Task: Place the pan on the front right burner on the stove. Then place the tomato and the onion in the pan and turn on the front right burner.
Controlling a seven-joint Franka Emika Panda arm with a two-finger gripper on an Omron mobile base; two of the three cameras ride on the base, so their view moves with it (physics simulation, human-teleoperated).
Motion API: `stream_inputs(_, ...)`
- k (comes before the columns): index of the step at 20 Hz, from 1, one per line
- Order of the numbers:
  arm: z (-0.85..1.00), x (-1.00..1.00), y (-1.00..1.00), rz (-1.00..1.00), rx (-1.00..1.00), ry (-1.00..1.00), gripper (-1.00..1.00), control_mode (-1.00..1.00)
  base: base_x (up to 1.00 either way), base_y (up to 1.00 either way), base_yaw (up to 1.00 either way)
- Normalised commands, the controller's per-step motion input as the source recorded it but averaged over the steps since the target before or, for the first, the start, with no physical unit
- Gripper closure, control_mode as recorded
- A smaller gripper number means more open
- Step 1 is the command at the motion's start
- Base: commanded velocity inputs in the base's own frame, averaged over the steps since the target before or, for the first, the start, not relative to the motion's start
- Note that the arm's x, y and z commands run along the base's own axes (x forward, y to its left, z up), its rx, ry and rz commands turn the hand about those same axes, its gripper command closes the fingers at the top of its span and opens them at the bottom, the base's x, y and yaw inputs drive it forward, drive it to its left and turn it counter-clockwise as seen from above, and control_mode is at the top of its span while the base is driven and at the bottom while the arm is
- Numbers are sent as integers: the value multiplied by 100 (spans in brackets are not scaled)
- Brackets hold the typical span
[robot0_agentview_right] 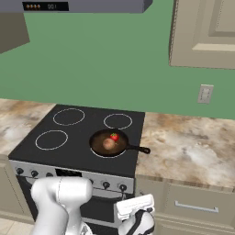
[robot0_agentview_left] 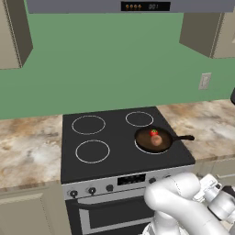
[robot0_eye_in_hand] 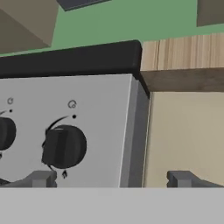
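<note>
The dark pan [robot0_agentview_left: 146, 140] [robot0_agentview_right: 98, 143] sits on the front right burner [robot0_agentview_left: 137, 146] of the black glass stove [robot0_agentview_left: 114, 137], its handle pointing right. Inside it lie the red tomato [robot0_agentview_left: 154, 133] [robot0_agentview_right: 114, 137] and the pale onion [robot0_agentview_left: 157, 141] [robot0_agentview_right: 109, 144], close together. My gripper [robot0_eye_in_hand: 111, 179] is open, low in front of the silver control panel [robot0_eye_in_hand: 100, 109]. The rightmost black knob [robot0_eye_in_hand: 64, 146] stands just above and right of my left fingertip [robot0_eye_in_hand: 41, 178]. Nothing is between the fingers.
Marbled counters [robot0_agentview_left: 27, 151] [robot0_agentview_right: 193, 147] flank the stove. A second knob [robot0_eye_in_hand: 5, 133] shows at the left edge. A beige cabinet front [robot0_eye_in_hand: 183, 131] lies right of the panel, with a drawer handle [robot0_agentview_right: 193, 207] below the counter. A wall outlet [robot0_agentview_right: 205, 94] is behind.
</note>
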Motion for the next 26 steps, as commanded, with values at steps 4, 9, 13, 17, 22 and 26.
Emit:
stream_inputs(4,-16,0,0,6,0,-10,-100,-100,0,0,0)
stream_inputs(9,0,-4,1,8,-1,-15,-100,-100,0,0,0)
stream_inputs(13,0,0,0,8,0,-14,-100,-100,0,0,0)
stream_inputs(17,4,0,4,9,0,-12,-100,-100,0,0,0)
stream_inputs(22,25,0,14,8,0,-10,-100,-100,0,0,0)
stream_inputs(26,40,0,17,5,0,-6,-100,-100,0,0,0)
